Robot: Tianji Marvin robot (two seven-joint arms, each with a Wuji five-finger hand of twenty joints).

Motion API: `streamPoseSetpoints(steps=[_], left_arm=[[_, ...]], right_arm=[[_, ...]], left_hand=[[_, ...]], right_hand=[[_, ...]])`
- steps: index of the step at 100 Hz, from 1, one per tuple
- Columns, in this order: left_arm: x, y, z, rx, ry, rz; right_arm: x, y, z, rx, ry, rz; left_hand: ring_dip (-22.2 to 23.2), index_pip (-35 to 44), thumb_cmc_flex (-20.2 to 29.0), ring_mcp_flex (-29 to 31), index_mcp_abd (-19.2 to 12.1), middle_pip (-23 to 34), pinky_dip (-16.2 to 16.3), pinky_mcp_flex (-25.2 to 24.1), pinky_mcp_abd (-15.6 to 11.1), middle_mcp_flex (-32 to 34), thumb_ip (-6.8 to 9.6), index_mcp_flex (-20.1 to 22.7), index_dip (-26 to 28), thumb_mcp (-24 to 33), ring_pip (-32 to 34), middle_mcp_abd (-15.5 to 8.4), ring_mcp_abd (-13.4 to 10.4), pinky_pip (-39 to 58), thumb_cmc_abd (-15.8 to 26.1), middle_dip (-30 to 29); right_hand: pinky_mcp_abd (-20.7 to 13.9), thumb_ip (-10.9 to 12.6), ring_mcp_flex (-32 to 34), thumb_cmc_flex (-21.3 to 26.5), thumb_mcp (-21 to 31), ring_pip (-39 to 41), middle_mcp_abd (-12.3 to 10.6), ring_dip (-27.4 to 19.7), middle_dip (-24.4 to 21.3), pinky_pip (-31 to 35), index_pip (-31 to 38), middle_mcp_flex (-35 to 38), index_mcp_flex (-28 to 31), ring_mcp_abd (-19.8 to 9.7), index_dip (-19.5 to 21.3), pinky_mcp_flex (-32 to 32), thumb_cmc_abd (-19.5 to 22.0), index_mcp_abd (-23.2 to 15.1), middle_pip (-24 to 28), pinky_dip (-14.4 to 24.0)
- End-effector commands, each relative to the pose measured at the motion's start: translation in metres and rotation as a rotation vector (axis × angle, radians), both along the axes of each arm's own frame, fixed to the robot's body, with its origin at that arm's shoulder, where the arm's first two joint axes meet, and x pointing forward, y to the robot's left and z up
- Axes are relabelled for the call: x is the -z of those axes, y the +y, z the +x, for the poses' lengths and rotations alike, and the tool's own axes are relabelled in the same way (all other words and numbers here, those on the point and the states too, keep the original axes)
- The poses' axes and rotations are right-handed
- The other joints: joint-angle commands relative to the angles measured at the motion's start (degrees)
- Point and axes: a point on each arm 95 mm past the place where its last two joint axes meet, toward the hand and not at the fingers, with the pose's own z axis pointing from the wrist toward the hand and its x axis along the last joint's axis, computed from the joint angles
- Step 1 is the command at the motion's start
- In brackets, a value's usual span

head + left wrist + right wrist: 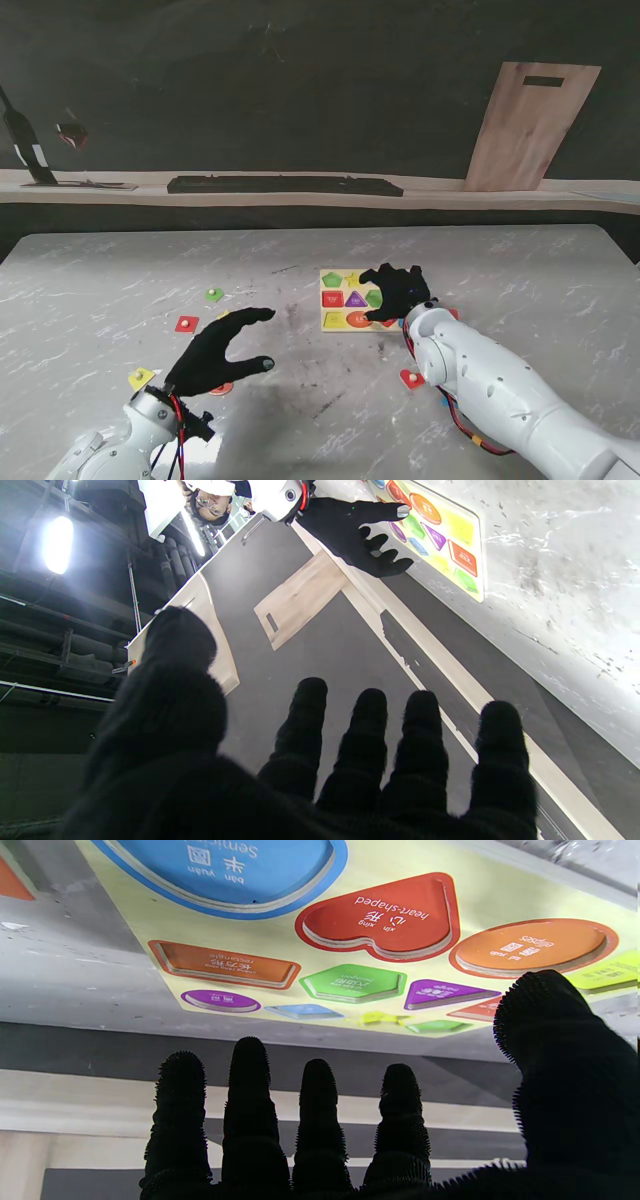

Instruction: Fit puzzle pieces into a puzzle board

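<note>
My right hand point(397, 290) hovered over the yellow wooden puzzle board point(345, 300), fingers spread, empty; my left hand point(215, 355), likewise spread, stayed still.

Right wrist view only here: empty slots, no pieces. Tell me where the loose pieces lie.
Observer: In the stand view, a green piece, a red square piece and a yellow piece lie left of the puzzle board.
Operator: Report the left robot hand.
Observer: The left robot hand is open and holds nothing, close to those pieces.
Operator: Check my side.
Observer: A second red piece lies beside the right arm, nearer to me than the board.
</note>
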Motion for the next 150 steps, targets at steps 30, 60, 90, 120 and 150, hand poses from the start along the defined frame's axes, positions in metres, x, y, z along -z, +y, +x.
streamPoseSetpoints(steps=[30,60,90,120,150], left_arm=[[0.0,-0.001,0.001,-0.007,0.013,-0.011],[0.0,-0.001,0.002,-0.012,0.016,-0.015],[0.001,-0.001,0.001,-0.012,0.016,-0.019],[0.001,-0.001,0.001,-0.011,0.018,-0.021],[0.003,-0.003,0.001,-0.01,0.025,-0.003]], right_arm=[[0.014,0.019,0.012,-0.029,0.054,-0.045],[0.03,0.026,0.005,-0.087,0.16,-0.086],[0.042,0.041,-0.012,-0.208,0.236,-0.138],[0.05,0.056,-0.028,-0.281,0.255,-0.139],[0.053,0.066,-0.042,-0.32,0.289,-0.1]], left_hand=[[0.98,0.17,0.74,1.33,-0.77,1.08,0.15,-0.83,-4.46,1.47,1.7,0.95,-0.05,-1.91,1.01,-0.01,-1.35,1.24,1.95,0.7],[1.02,0.15,1.21,1.39,-0.74,1.05,0.1,-0.89,-4.4,1.58,1.72,0.99,-0.1,-2.75,1.07,0.02,-1.2,1.31,2.5,0.71],[1.05,0.08,1.8,1.39,-0.56,1.04,0.05,-0.91,-4.35,1.76,1.8,1.31,-0.14,-3.79,1.1,0.24,-1.15,1.33,3.03,0.71],[1.05,0.09,2.37,1.39,-0.58,1.07,0.0,-0.94,-4.29,1.88,1.87,1.5,-0.13,-4.76,1.12,0.16,-0.98,1.34,3.42,0.73],[1.15,0.31,3.73,1.56,-0.53,1.21,0.06,-0.87,-4.26,2.09,1.92,1.91,-0.05,-5.38,1.35,0.26,-0.94,1.61,4.13,0.77]], right_hand=[[0.5,2.67,-0.99,0.87,-1.87,2.92,2.3,0.63,0.13,1.93,1.64,-2.29,-1.19,-2.01,2.13,-1.46,3.73,-0.62,1.32,-1.73],[0.87,2.85,6.82,5.69,-3.34,8.28,0.37,3.26,1.33,2.99,9.96,10.14,14.94,-3.96,3.04,0.56,3.83,-0.24,3.41,-1.61],[0.99,1.22,11.81,10.66,-5.47,11.89,0.1,5.82,3.05,3.81,14.99,18.71,24.0,-4.64,-2.84,2.94,1.47,-1.51,3.85,-1.01],[0.67,-1.2,15.19,15.38,-7.07,15.56,-0.33,7.43,3.85,5.62,19.98,23.48,26.7,-4.85,-8.27,5.19,-0.83,-3.06,5.71,0.04],[0.5,-5.75,19.18,9.98,15.12,17.56,-1.09,8.56,4.18,6.53,25.96,28.55,29.24,-5.03,-13.04,7.21,-6.33,-4.82,6.39,1.03]])
